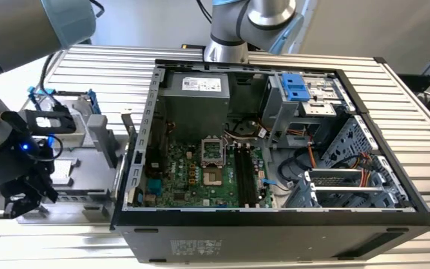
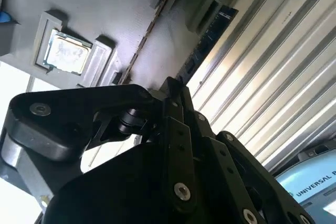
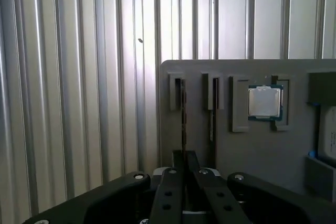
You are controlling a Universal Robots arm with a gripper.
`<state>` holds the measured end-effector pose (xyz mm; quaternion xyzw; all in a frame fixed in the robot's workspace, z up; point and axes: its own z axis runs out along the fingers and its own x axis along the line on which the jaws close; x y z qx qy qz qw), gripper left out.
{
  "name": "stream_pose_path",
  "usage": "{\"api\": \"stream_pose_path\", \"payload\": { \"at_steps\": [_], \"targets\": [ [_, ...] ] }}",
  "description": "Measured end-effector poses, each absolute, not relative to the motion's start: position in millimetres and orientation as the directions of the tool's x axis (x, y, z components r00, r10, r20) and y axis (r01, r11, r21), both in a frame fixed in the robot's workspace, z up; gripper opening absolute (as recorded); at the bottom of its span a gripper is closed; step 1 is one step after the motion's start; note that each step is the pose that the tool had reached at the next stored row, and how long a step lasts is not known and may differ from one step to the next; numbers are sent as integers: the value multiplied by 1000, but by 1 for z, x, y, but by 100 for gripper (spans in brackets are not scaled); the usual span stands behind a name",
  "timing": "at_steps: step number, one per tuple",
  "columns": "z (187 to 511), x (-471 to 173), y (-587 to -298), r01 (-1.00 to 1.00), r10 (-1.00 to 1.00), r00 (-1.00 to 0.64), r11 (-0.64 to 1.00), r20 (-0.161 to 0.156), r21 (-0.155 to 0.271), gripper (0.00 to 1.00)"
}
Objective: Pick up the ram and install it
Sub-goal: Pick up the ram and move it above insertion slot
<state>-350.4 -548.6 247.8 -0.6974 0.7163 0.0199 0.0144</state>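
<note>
while hanging low at the exterior view's left, over the grey tray [image 1: 88, 190] beside the open computer case [image 1: 275, 221], clenching the gripper [image 3: 185, 157] on the ram [image 3: 182, 124]. showing, in both wrist views, jaws drawn almost together, with only the thin dark stick edge-on between them. gripping that stick at its near end, and leaving the rest of it running away from the fingertips [image 3: 177, 161] along the tray. sitting on edge in the slot closest to the tray's border, just beside the ribbed metal table [image 3: 79, 77]. lying parallel to a second stick [image 3: 212, 124] in the next slot over, apart from it and not touching. resting further along the same tray: a small square silver chip [image 3: 265, 102] in its own recess. lying open and unfilled inside the case, well apart from the gripper: the long black motherboard slots [image 1: 246, 174].
</note>
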Motion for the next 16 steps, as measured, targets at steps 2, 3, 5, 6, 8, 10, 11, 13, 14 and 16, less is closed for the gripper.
{"api": "stream_pose_path", "payload": {
  "at_steps": [2, 3, 5, 6, 8, 10, 11, 13, 14, 16],
  "targets": [
    [257, -350, -549, -1000, -998, -27, 27, -48, 9, 0],
    [262, -350, -549, -1000, -998, -27, 26, -48, 9, 0],
    [271, -350, -549, -1000, -998, -27, 27, -48, 9, 0],
    [275, -350, -549, -1000, -998, -27, 27, -48, 9, 0],
    [285, -350, -549, -1000, -998, -27, 27, -48, 9, 0],
    [293, -350, -549, -1000, -998, -27, 27, -48, 9, 0],
    [298, -350, -549, -1000, -998, -27, 27, -48, 9, 0],
    [307, -350, -549, -1000, -998, -27, 27, -48, 9, 0],
    [312, -350, -549, -1000, -998, -27, 27, -48, 9, 0],
    [321, -350, -549, -1000, -998, -27, 27, -48, 9, 0]
  ]
}}
